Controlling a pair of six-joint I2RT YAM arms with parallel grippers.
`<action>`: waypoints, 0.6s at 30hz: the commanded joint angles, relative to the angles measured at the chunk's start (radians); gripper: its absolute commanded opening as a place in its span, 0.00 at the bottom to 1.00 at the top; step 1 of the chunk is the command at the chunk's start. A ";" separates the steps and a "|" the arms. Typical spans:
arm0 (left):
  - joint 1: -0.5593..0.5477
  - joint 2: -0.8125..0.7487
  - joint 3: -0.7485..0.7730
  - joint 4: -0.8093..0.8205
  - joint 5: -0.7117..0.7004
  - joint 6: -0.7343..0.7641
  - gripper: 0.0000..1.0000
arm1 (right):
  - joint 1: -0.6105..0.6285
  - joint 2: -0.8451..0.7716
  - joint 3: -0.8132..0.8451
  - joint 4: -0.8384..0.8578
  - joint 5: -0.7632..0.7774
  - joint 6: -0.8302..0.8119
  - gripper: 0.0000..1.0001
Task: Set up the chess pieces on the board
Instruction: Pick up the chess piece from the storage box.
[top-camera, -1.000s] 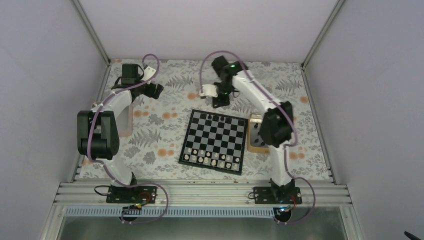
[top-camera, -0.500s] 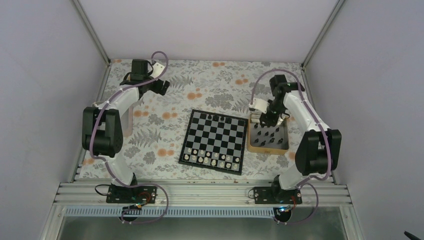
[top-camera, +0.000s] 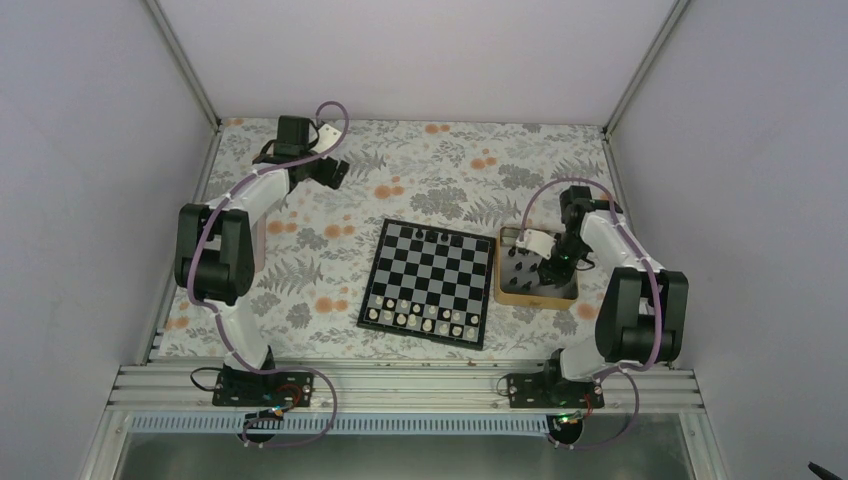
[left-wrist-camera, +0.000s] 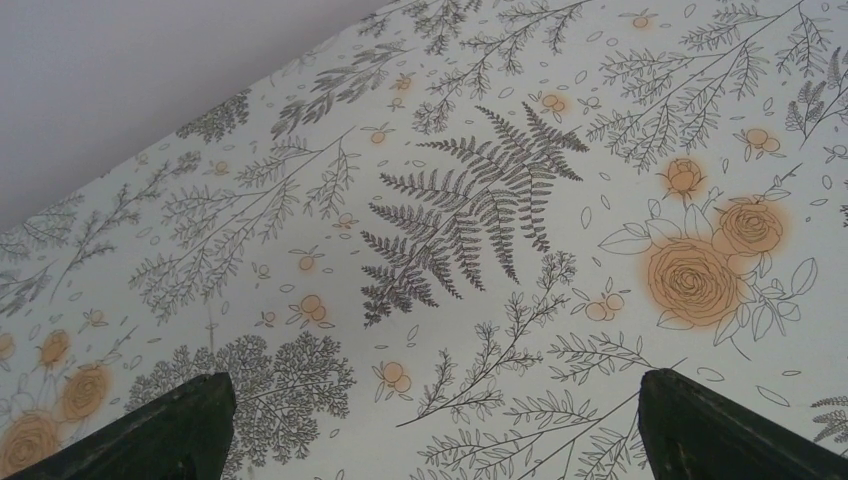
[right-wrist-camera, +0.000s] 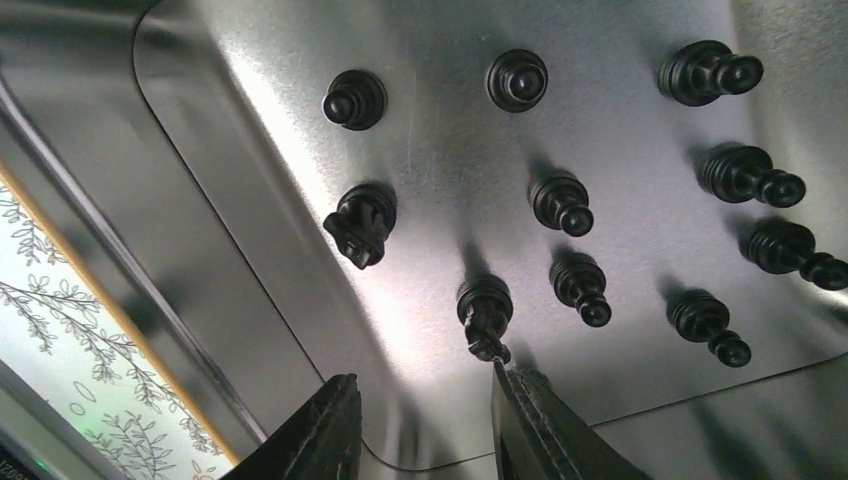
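The chequered board (top-camera: 428, 283) lies mid-table, with a few black chess pieces (top-camera: 432, 235) on its far row. More black chess pieces (right-wrist-camera: 562, 203) stand on the grey floor of a tan-rimmed tray (top-camera: 535, 299) just right of the board. My right gripper (right-wrist-camera: 422, 380) hangs low inside the tray, open, with nothing between its fingers. Its right fingertip (right-wrist-camera: 515, 395) is just short of one black piece (right-wrist-camera: 485, 312). My left gripper (left-wrist-camera: 430, 385) is open wide over bare floral cloth at the far left (top-camera: 335, 172).
White chessmen (top-camera: 420, 318) fill the board's two near rows. The tray's sloped metal wall (right-wrist-camera: 150, 200) rises close on the left of my right gripper. A pale rectangular object (top-camera: 258, 240) lies beside the left arm. Side rails border the table.
My right arm swung from beyond the board's far edge over to the tray and came down inside it. The left arm shifted slightly right along the far edge.
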 joint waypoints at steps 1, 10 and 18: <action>-0.001 0.026 0.026 -0.005 -0.007 -0.008 1.00 | -0.021 -0.005 -0.014 0.052 -0.004 -0.065 0.36; -0.002 0.012 0.010 0.012 -0.007 -0.011 1.00 | -0.067 0.062 -0.010 0.061 -0.019 -0.092 0.31; -0.003 0.022 0.023 0.007 0.005 -0.017 1.00 | -0.075 0.082 -0.020 0.079 -0.029 -0.095 0.31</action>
